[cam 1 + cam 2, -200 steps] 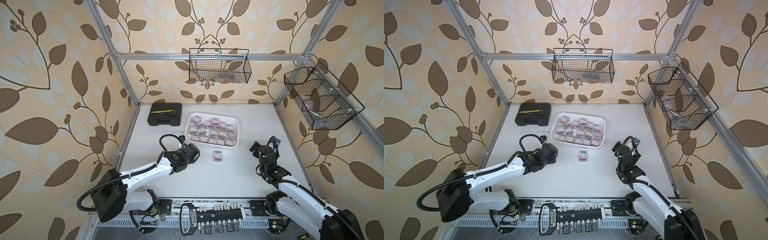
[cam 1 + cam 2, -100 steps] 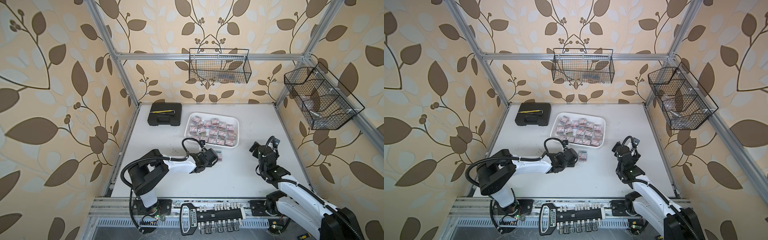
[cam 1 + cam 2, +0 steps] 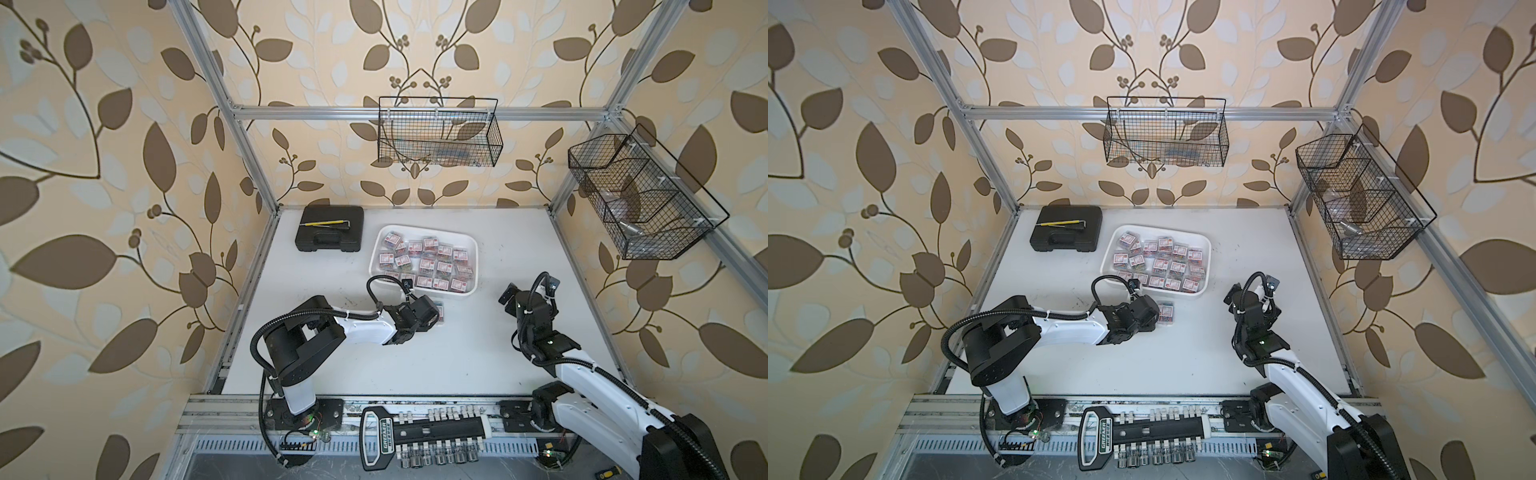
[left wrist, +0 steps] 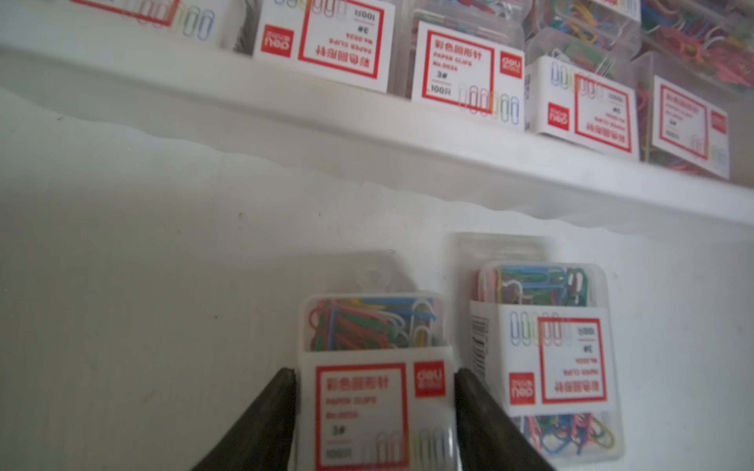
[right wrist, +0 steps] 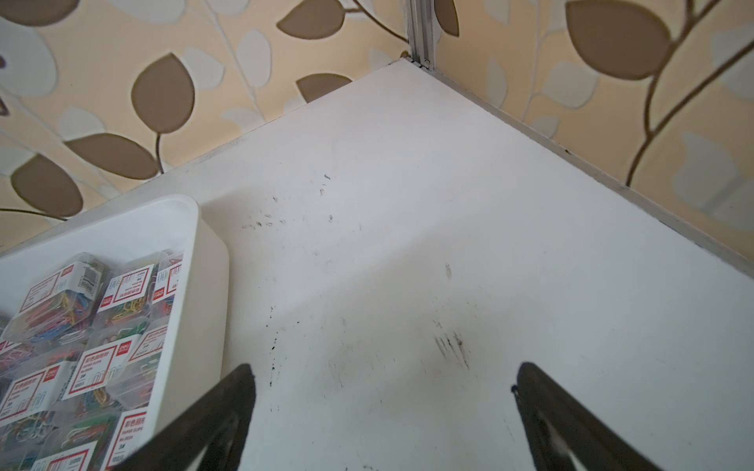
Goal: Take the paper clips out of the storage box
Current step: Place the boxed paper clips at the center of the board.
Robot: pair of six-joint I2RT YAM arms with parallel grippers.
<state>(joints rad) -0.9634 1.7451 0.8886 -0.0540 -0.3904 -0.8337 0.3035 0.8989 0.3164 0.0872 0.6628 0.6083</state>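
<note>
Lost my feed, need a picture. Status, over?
Left tool straddles one clip box on the table, grip unclear. Right tool open, empty. Second clip box beside the first, rest in the tray. Nothing in the way.

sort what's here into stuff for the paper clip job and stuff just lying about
For the job:
tray
clip boxes in it
two boxes out on the table

Lying about:
black case
yellow tool on it
two wire baskets
socket rail at the front
</note>
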